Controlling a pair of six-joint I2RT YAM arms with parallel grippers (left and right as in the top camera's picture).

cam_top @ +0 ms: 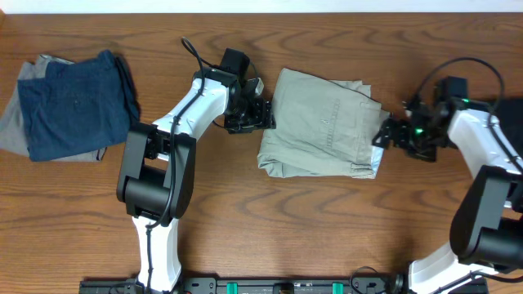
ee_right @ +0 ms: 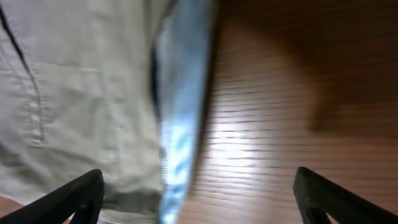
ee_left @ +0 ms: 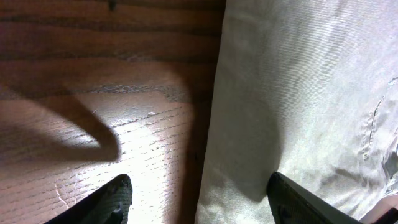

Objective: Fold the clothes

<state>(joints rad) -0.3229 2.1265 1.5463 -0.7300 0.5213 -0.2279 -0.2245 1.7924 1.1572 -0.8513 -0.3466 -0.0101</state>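
Note:
Khaki-beige trousers point(cam_top: 320, 122) lie folded in a rough rectangle at the table's middle. My left gripper point(cam_top: 263, 114) is open at their left edge; in the left wrist view point(ee_left: 199, 199) one finger is over wood, the other over the khaki cloth point(ee_left: 298, 93). My right gripper point(cam_top: 386, 133) is open at their right edge; the right wrist view point(ee_right: 198, 193) shows the cloth point(ee_right: 81, 93) with a pale blue edge point(ee_right: 180, 124) between the fingers. A folded navy blue garment point(cam_top: 73, 102) lies on a grey garment point(cam_top: 15, 122) at far left.
The wooden table point(cam_top: 270, 229) has bare wood in front of the trousers and between the two piles. A pale strip runs along the table's back edge point(cam_top: 327, 6). The arm bases stand at the front edge.

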